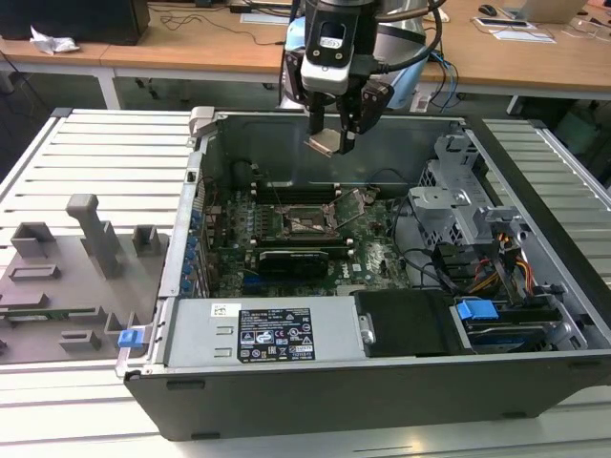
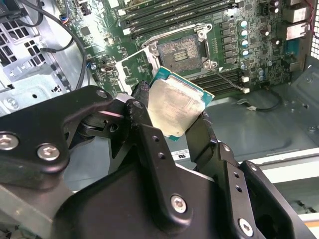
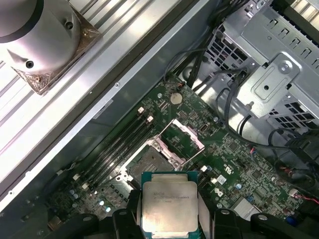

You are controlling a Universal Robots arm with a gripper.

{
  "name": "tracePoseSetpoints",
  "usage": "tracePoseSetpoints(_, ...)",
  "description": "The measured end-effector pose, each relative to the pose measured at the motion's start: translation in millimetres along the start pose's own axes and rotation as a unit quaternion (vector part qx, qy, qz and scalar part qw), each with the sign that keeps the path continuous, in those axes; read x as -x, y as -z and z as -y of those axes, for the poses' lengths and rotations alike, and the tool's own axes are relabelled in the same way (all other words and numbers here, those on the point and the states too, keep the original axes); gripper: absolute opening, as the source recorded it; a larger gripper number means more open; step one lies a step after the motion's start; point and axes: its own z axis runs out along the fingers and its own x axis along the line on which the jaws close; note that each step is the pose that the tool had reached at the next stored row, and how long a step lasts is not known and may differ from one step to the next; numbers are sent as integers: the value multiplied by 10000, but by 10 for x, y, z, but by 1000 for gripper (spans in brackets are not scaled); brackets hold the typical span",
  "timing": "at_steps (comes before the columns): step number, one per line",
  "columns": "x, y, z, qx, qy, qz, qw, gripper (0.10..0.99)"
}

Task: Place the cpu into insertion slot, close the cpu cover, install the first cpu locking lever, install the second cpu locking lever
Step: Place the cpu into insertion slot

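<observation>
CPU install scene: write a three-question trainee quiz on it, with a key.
1. True or false: the cpu already sits in the insertion slot.
2. The gripper is: A open; B shut on the cpu; C shut on a cable.
3. Fill in: the cpu cover stands ____ over the socket, raised or closed.
Key: 1 false; 2 B; 3 raised.

Long wooden desks [image 1: 191, 48] stand behind a slatted metal table [image 1: 105, 153], perhaps aluminium
</observation>
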Motion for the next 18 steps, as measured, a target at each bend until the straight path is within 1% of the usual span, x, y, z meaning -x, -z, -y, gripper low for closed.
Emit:
tracePoseSetpoints(3,-2,-7,3,0,-13,1,10000,541)
tracePoseSetpoints(8,-3,-17,5,3,-192,16,9998,541)
tracePoseSetpoints(10,-2,-22,5,4,-304,25,9995,541)
tracePoseSetpoints(15,-2,-28,6,6,-468,39,9989,541)
tracePoseSetpoints(18,-2,-33,6,8,-607,51,9981,541)
